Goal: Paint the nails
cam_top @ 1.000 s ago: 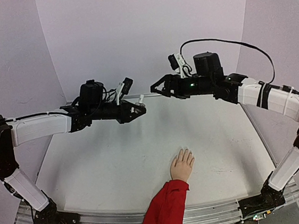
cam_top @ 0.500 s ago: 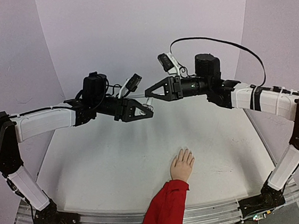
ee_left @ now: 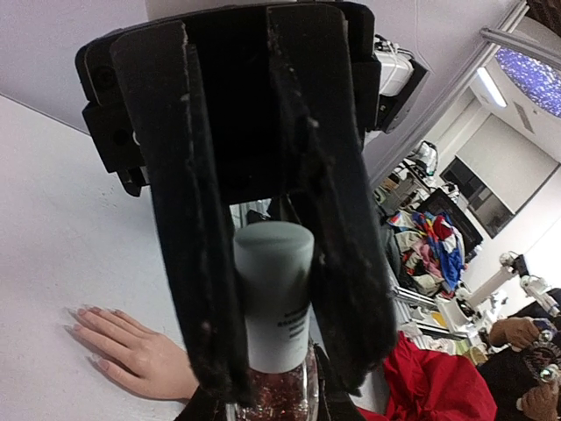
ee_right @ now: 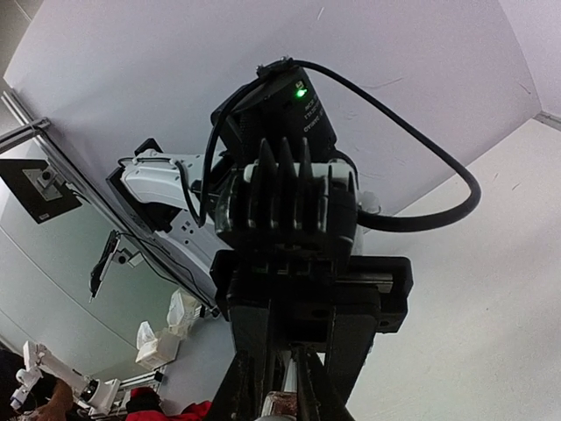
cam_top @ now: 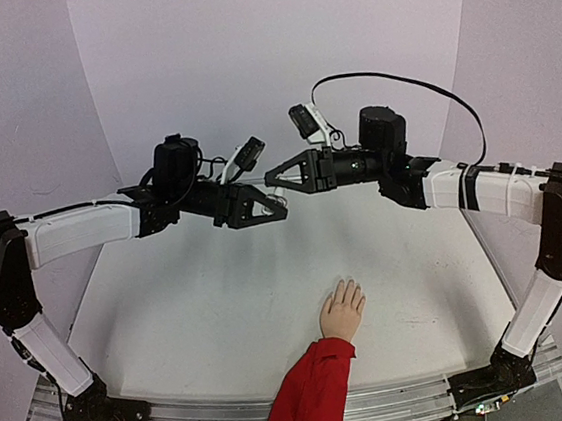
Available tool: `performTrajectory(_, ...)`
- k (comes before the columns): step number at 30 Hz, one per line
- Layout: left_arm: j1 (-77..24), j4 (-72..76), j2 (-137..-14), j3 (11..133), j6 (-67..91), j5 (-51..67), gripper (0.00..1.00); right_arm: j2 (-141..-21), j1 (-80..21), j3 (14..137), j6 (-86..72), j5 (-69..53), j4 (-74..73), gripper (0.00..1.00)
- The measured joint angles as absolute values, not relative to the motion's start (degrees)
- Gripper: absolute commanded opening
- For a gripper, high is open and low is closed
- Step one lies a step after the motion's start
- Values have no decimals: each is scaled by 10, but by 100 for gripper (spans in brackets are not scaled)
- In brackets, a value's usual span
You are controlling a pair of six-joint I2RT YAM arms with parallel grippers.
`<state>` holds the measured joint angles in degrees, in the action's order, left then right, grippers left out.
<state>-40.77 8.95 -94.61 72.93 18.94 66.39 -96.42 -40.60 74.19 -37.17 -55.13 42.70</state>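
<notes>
A: Quick, why are both arms up in the air near 12 o'clock?

B: B/c they share one thing. The left hand [cam_top: 277, 211] comes in from 9 and is squeezed tight on a little bottle [ee_left: 272, 399] w/ red sparkly stuff inside. The right hand [cam_top: 274, 178] comes in from 3. Its fingers [ee_left: 193, 263] are pinched shut on the pale cap [ee_left: 273, 289].

A: Why 2 hands for 1 bottle?

B: I think one keeps the bottle from spinning while the other twists the cap off, so the paint can get out.

A: And the nails?

B: Down low. The doll hand [cam_top: 343, 312] lies flat on the table [cam_top: 171, 312] near 6, w/ its fingers pointing to 12. It's well apart from the bottle. The nails [ee_left: 81, 311] look pale pink. I can't tell if any have paint on them.

A: What else is there?

B: A red sleeve [cam_top: 311, 398] that goes off the table edge at 6. Also a black cable [cam_top: 387, 72] that loops over the right arm.

A: Anything in the way?

B: Mostly the cap, b/c it's on, so no paint can come out yet. And the 2 hands are nose to nose, so there's prob not much room to turn. The sleeve covers only the wrist, not the nails.
</notes>
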Motion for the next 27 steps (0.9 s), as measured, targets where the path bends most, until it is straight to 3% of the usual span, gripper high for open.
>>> performTrajectory(4, -411, 90, -918, 700, 164, 571, 0, -964, -409, 732, -371, -513, 438, 0)
performTrajectory(10, -450, 71, -860, 646, 97, 292, 0, -964, -433, 723, -354, -364, 413, 0)
performTrajectory(16, -493, 55, -858, 640, 6, 53, 0, -972, -507, 794, -361, -56, 260, 0)
performTrajectory(21, -509, 60, -858, 640, -23, -13, 0, -992, -562, 855, -402, 133, 179, 0)
performTrajectory(27, -511, 63, -858, 640, -32, -20, 2, -1001, -577, 877, -395, 187, 153, 0)
